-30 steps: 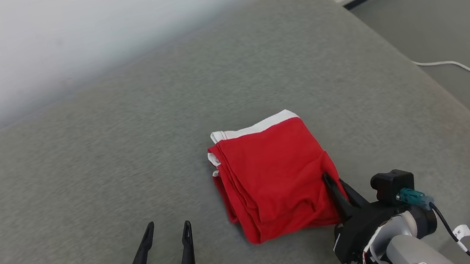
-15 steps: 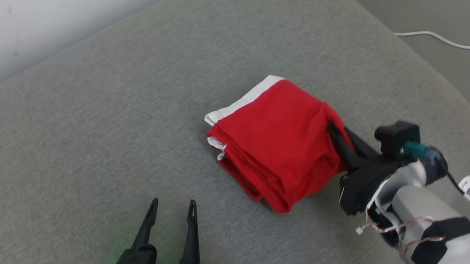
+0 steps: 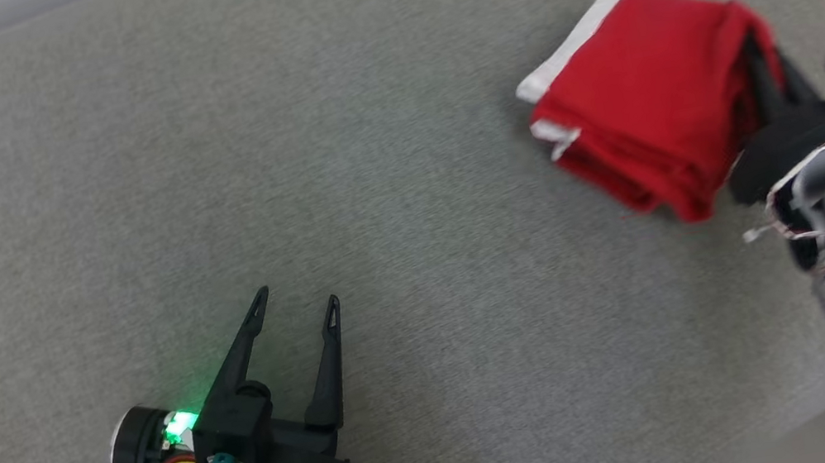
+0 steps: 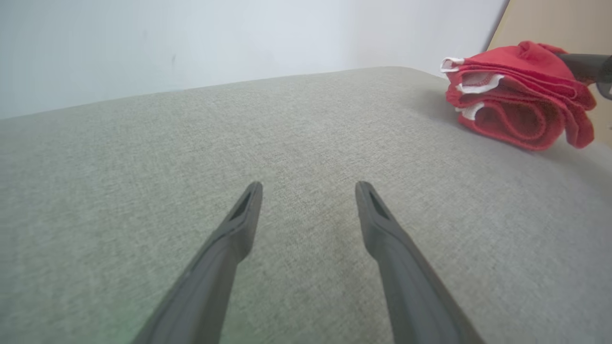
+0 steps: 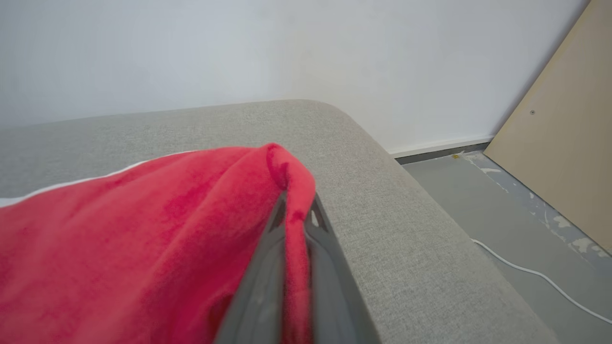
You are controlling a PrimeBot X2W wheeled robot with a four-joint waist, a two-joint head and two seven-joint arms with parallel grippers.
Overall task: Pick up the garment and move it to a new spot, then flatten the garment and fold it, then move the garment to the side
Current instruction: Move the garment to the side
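Observation:
The garment [image 3: 649, 91] is a folded red cloth with a white band, lying near the right edge of the grey cushion [image 3: 283, 161]. My right gripper [image 3: 758, 69] is shut on the garment's right edge, and the right wrist view shows red cloth [image 5: 143, 239] pinched between the two fingers [image 5: 267, 258]. Its right side looks lifted in the left wrist view, where the garment [image 4: 516, 95] shows at the upper right. My left gripper [image 3: 296, 310] stands open over bare cushion at the lower left, holding nothing.
The cushion's right edge [image 5: 430, 229] drops to a grey floor [image 5: 502, 210] with a white cable [image 5: 535, 274] on it. A tan board [image 5: 559, 143] leans against the white wall [image 5: 287, 48] at the right.
My right gripper has carried the garment toward the cushion's right edge, its grip unchanged. The head camera has tilted down, so less wall and floor show in that view. The left gripper stays open.

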